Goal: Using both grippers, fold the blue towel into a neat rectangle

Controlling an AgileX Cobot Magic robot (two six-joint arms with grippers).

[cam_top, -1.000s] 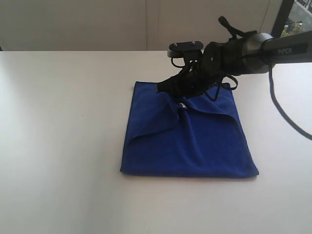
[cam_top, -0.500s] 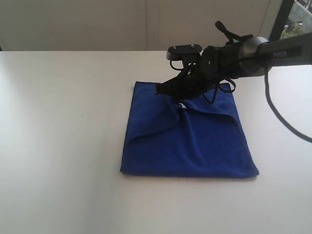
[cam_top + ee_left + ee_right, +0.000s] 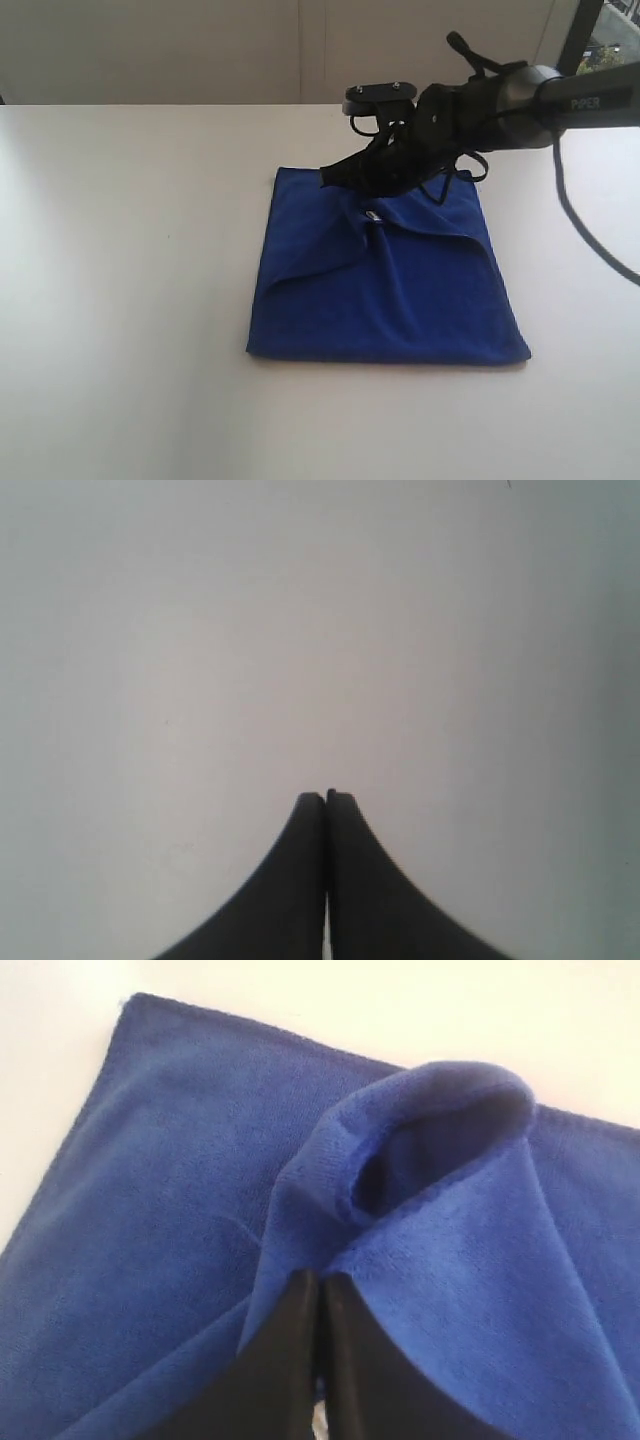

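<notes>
Pinching just a little of the blue towel [image 3: 150,1160], the right tool [image 3: 320,1276] may lose it — left tool [image 3: 326,797] pressed together, empty

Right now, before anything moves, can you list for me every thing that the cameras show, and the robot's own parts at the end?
table: one, white, fills most of the exterior view and lies under everything.
blue towel: one, royal blue, on the table right of the middle, partly folded, with a fold raised at its far side.
label: one, white, small, on the towel at the raised fold.
right arm: one, black, reaches in from the right over the towel's far edge.
right end effector: one, black, shut on the raised fold of the towel.
left end effector: one, black, shut, empty, above a bare pale surface.
</notes>
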